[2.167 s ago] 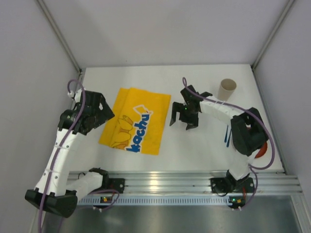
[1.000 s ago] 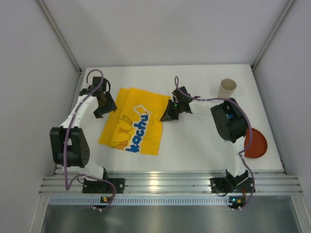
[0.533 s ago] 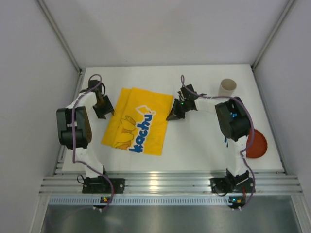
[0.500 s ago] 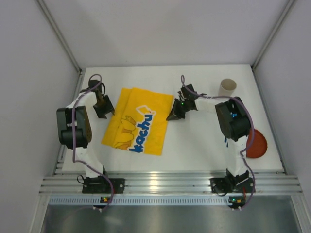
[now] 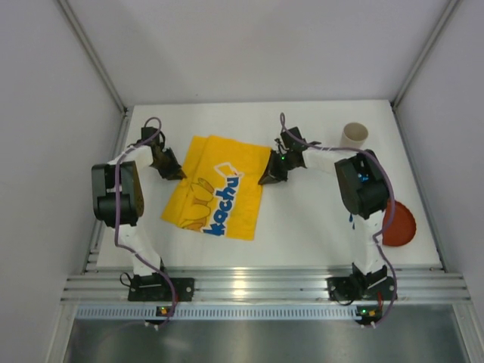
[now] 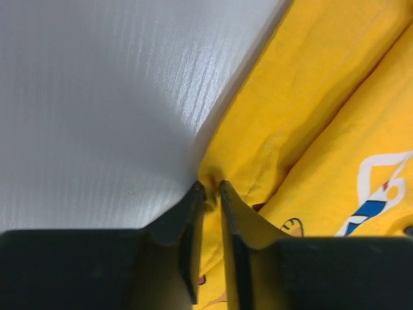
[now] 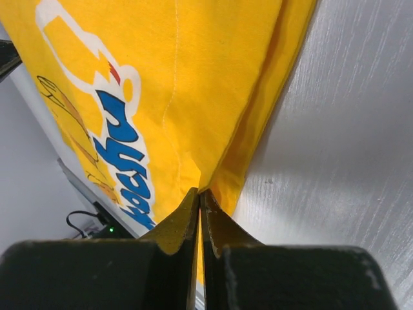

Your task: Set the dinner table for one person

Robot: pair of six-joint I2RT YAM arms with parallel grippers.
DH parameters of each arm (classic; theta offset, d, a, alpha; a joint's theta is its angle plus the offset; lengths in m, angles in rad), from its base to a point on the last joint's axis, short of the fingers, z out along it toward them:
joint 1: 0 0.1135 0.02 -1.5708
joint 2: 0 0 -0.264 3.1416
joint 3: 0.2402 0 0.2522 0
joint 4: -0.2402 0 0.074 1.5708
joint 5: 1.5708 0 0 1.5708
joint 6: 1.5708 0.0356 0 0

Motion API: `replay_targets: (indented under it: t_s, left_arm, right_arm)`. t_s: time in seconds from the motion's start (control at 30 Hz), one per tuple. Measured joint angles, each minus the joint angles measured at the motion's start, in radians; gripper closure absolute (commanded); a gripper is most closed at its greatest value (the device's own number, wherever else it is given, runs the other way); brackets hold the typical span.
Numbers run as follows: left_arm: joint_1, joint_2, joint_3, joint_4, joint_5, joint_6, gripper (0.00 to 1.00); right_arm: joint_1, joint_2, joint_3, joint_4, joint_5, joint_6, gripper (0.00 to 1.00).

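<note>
2 claws pinch the yellow mat [image 5: 215, 198] lying on the dinner table [image 5: 310, 227].
The left gripper [image 6: 208, 190] is clamped on the middle of the mat's left edge and the right gripper [image 7: 199, 194] is closed tight on the middle of its right edge; the white tabletop spreads beneath everything.

Pale grey wall panels [image 5: 257, 45] fill the upper, left and right of the top view, joined by slanting aluminium posts [image 5: 92, 54]; a ribbed aluminium rail [image 5: 257, 286] crosses the bottom

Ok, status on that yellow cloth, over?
Left gripper, right gripper: jaws pinching yellow cloth's opposite edges. Cloth lying on dinner table. Cup, plate off right.
</note>
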Motion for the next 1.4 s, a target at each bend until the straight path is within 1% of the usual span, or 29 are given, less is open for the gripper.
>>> replay_targets:
  t_s: [0.07, 0.1, 0.2, 0.3, 0.43, 0.53, 0.63, 0.73, 0.8, 0.93, 1.07, 1.1, 1.13, 1.2, 1.23, 1.27, 1.3, 1.33, 1.37, 1.4]
  left_arm:
    - [0.001, 0.000, -0.015, 0.023, 0.026, -0.009, 0.92]
    - [0.001, 0.000, -0.021, 0.031, 0.040, -0.013, 1.00]
    - [0.000, 0.000, -0.033, 0.047, 0.075, -0.025, 1.00]
    - [0.000, 0.000, -0.035, 0.046, 0.077, -0.033, 1.00]
    - [0.003, -0.037, -0.052, 0.014, 0.016, -0.035, 1.00]
    - [0.021, -0.118, -0.109, -0.024, -0.042, -0.034, 1.00]
    - [0.070, -0.235, -0.174, -0.080, -0.115, -0.027, 1.00]
    - [0.130, -0.315, -0.200, -0.116, -0.174, -0.008, 1.00]
    - [0.157, -0.335, -0.203, -0.128, -0.194, 0.003, 1.00]
    - [0.156, -0.340, -0.203, -0.155, -0.207, 0.022, 1.00]
    - [0.154, -0.340, -0.203, -0.166, -0.195, 0.025, 1.00]
    - [0.154, -0.340, -0.203, -0.167, -0.192, 0.025, 0.96]
    - [0.154, -0.338, -0.203, -0.168, -0.187, 0.026, 0.83]
    - [0.154, -0.329, -0.198, -0.169, -0.181, 0.031, 0.72]
    - [0.154, -0.320, -0.188, -0.170, -0.182, 0.031, 0.66]
    - [0.154, -0.306, -0.175, -0.173, -0.182, 0.031, 0.62]
    - [0.154, -0.292, -0.159, -0.176, -0.186, 0.027, 0.61]
    - [0.154, -0.277, -0.138, -0.180, -0.189, 0.026, 0.60]
    - [0.154, -0.265, -0.117, -0.188, -0.190, 0.024, 0.60]
    - [0.154, -0.259, -0.100, -0.193, -0.193, 0.024, 0.60]
  right_arm:
    - [0.000, 0.007, 0.007, -0.005, -0.001, -0.004, 1.00]
    - [0.000, 0.012, 0.011, -0.009, -0.002, -0.007, 1.00]
    - [-0.001, 0.031, 0.026, -0.019, -0.002, -0.011, 1.00]
    - [-0.007, 0.035, 0.029, -0.030, -0.001, -0.018, 1.00]
    - [-0.051, 0.034, 0.023, -0.038, 0.002, -0.027, 1.00]
    - [-0.126, 0.021, 0.018, -0.085, 0.023, -0.053, 1.00]
    - [-0.201, -0.011, 0.018, -0.164, 0.099, -0.103, 1.00]
    - [-0.257, -0.040, 0.019, -0.240, 0.180, -0.151, 1.00]
    - [-0.279, -0.056, 0.019, -0.286, 0.230, -0.174, 1.00]
    - [-0.282, -0.080, 0.016, -0.354, 0.309, -0.210, 1.00]
    - [-0.280, -0.111, -0.021, -0.384, 0.332, -0.232, 1.00]
    - [-0.280, -0.117, -0.030, -0.389, 0.334, -0.235, 1.00]
    - [-0.280, -0.124, -0.040, -0.394, 0.335, -0.236, 1.00]
    - [-0.280, -0.138, -0.055, -0.404, 0.344, -0.238, 1.00]
    - [-0.279, -0.148, -0.065, -0.408, 0.354, -0.241, 1.00]
    - [-0.279, -0.160, -0.077, -0.410, 0.367, -0.243, 0.92]
    - [-0.279, -0.173, -0.091, -0.412, 0.376, -0.246, 0.75]
    - [-0.279, -0.185, -0.100, -0.419, 0.386, -0.245, 0.52]
    - [-0.279, -0.195, -0.107, -0.428, 0.400, -0.246, 0.23]
    - [-0.279, -0.206, -0.111, -0.438, 0.410, -0.248, 0.04]
